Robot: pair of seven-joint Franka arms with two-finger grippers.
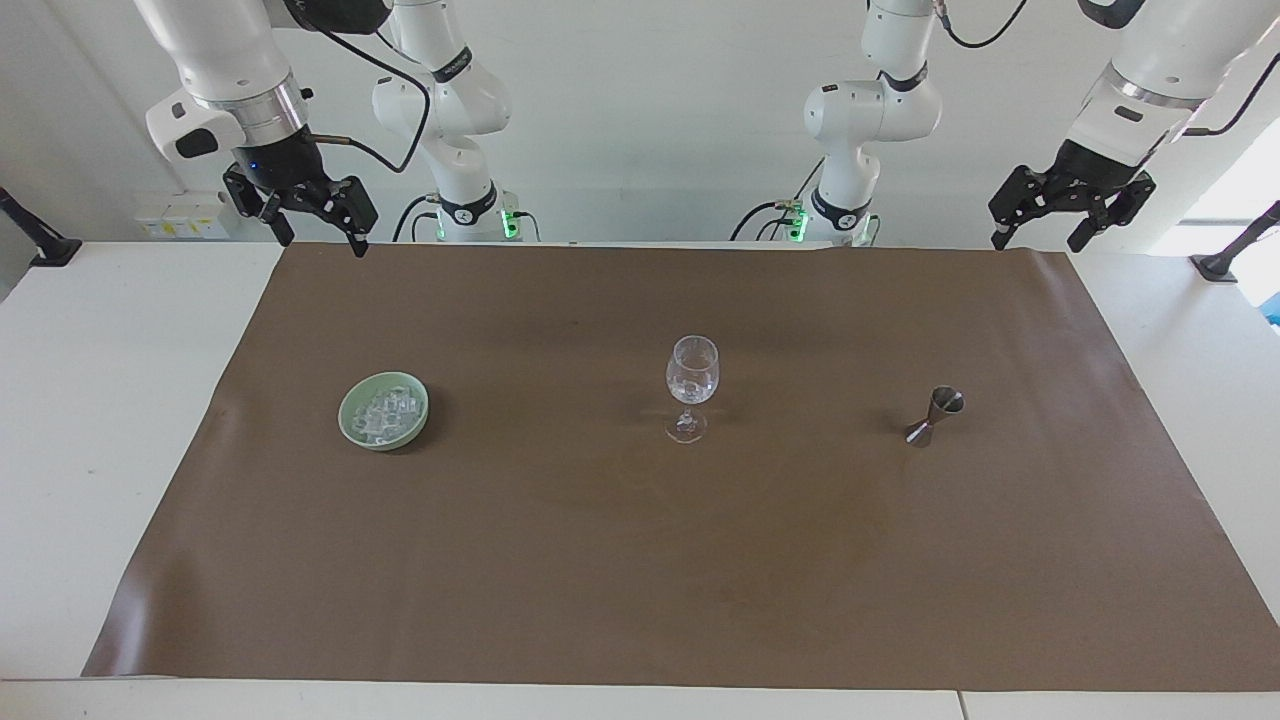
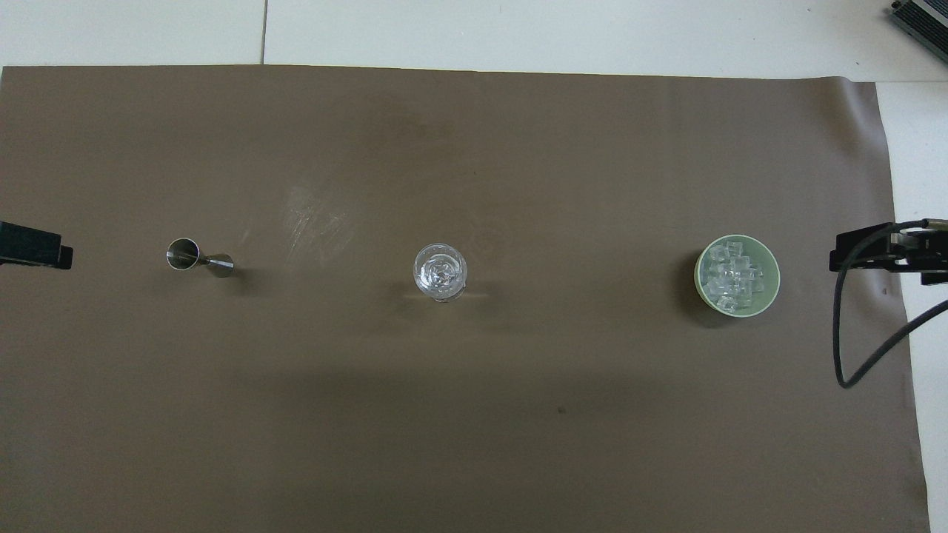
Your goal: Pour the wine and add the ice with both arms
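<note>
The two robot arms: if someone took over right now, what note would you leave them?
Left gripper: open, empty, raised at its own end of the table.
Right gripper: open, empty, raised at the other end.
Things: the glass stands mid-mat, the metal measuring cup toward the left arm's end, and the ice fills the green bowl toward the right arm's end.
Done: nothing is gripped.
Left: cannot tell from here.

- You have three obstacles in one row across the brown mat (image 1: pixel 640 560): the pale green bowl (image 1: pixel 350 428) of ice (image 1: pixel 388 412), the stemmed glass (image 1: pixel 691 388), the steel jigger (image 1: pixel 934 415).
- Seen from overhead, with the glass at the centre, the jigger stands at 9 o'clock and the bowl at 3 o'clock, both well apart from it, so you can pass between them.
- Toward 12 and 6 o'clock the mat lies bare.
- The glass stands tallest.
</note>
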